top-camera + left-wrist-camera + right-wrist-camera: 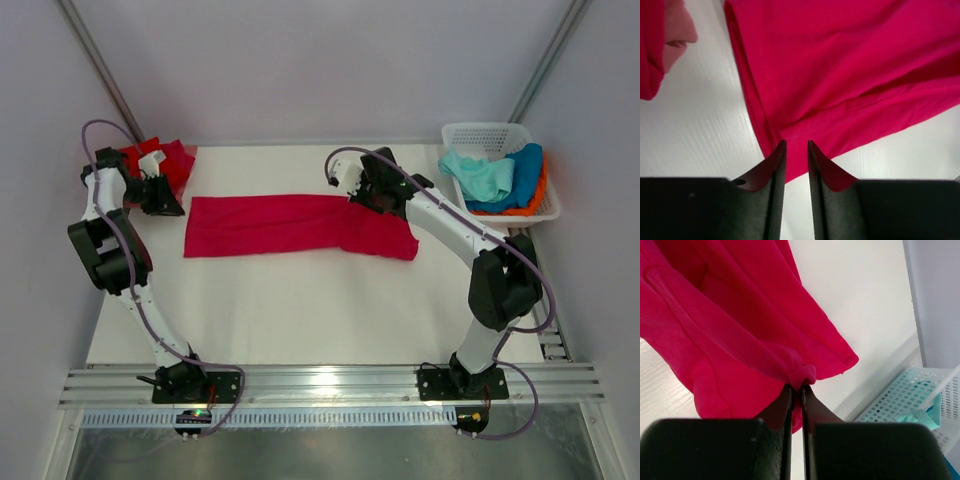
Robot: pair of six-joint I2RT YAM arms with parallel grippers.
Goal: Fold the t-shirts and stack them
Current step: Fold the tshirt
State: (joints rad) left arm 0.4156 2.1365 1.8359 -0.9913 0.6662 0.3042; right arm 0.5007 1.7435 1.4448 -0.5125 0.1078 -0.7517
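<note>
A crimson-pink t-shirt [290, 225], folded into a long band, lies across the middle of the table. My right gripper [362, 198] is shut on a bunched fold of it [802, 374] near its right end, and the cloth hangs from the fingertips [796, 386]. My left gripper [172, 200] sits at the band's left end. Its jaws [796, 142] stand narrowly open over the shirt's corner [840, 75], with nothing between them. A red t-shirt [165, 160] lies crumpled at the back left corner [650, 50].
A white lattice basket [500, 130] stands at the back right and holds mint-green [480, 175], blue [522, 170] and orange [540, 200] t-shirts. Its corner [905, 395] shows in the right wrist view. Walls close in the table on three sides.
</note>
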